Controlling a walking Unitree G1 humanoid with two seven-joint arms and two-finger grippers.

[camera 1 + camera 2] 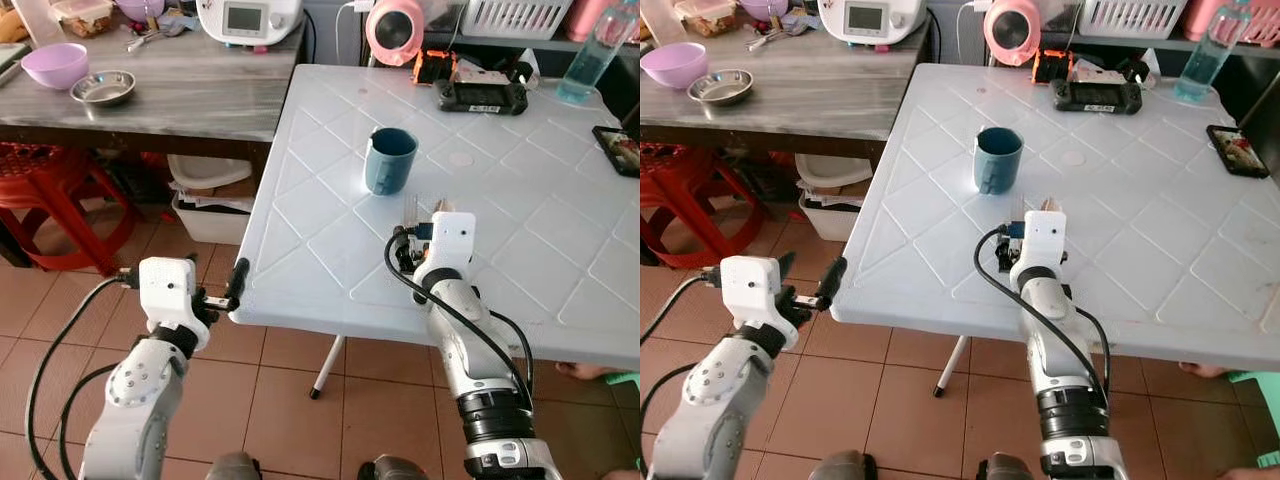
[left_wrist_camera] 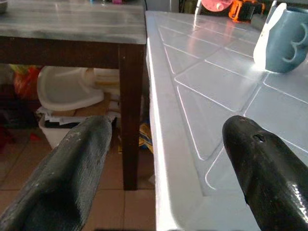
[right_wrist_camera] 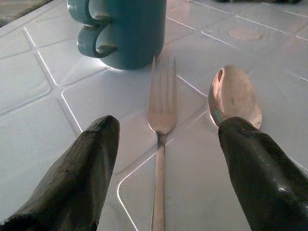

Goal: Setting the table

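A blue mug [image 1: 390, 160] stands upright on the white plastic table [image 1: 330, 270], near its middle. Just in front of the mug a fork [image 3: 161, 110] and a spoon [image 3: 236, 96] lie side by side, pointing toward it. My right gripper [image 3: 168, 124] hovers low over them, open, with the fork's handle between its fingers [image 3: 82, 178] and nothing gripped. My left gripper [image 1: 808, 275] is open at the table's front left corner, level with the edge, holding nothing.
A wooden side table [image 1: 200, 100] on the left carries a purple bowl [image 1: 55, 65], a steel bowl [image 1: 103, 88] and an appliance. A red stool [image 1: 50, 200] stands below it. A game controller [image 1: 482, 95], bottle [image 1: 595, 50] and phone [image 1: 615, 150] sit at the white table's far side.
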